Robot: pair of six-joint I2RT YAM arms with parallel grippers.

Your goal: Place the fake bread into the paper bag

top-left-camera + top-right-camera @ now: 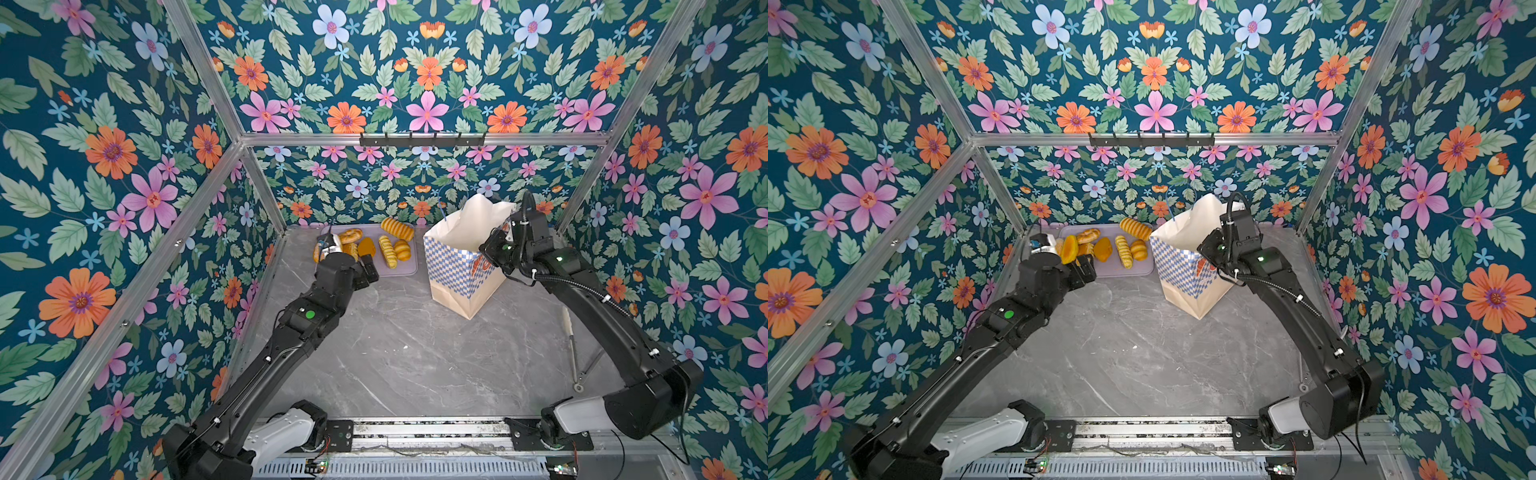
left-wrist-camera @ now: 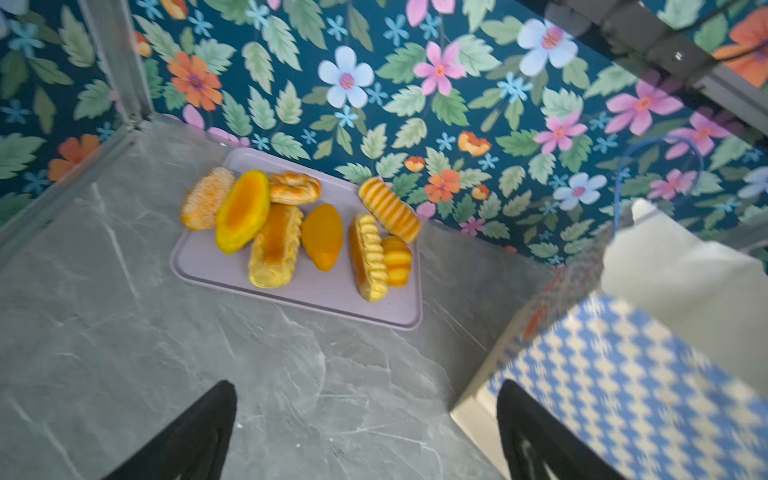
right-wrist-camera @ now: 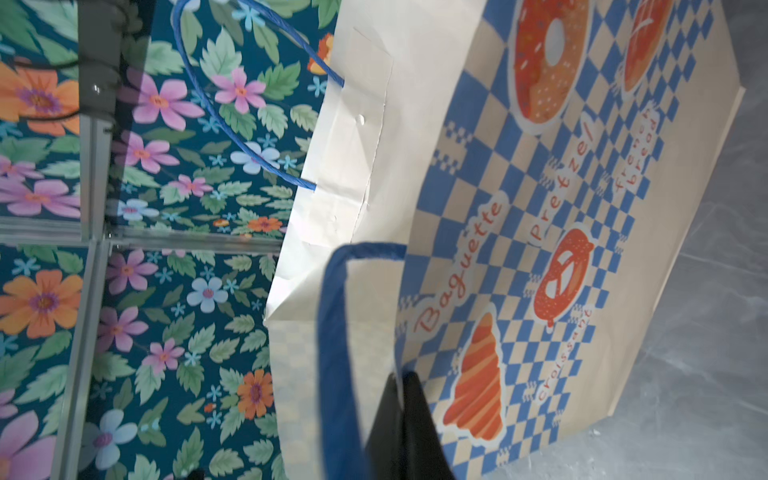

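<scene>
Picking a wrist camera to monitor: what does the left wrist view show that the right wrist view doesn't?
Left wrist only: the fake bread on the lilac tray, and the open left hand. Right wrist only: the right hand shut on the paper bag at its top edge, plus its bread drawings. Both: the bag, grey table and floral wall.

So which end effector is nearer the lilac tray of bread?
Left. The left end effector hangs open at the near edge of the tray; the right end effector is off to the side, shut on the rim of the paper bag.
</scene>
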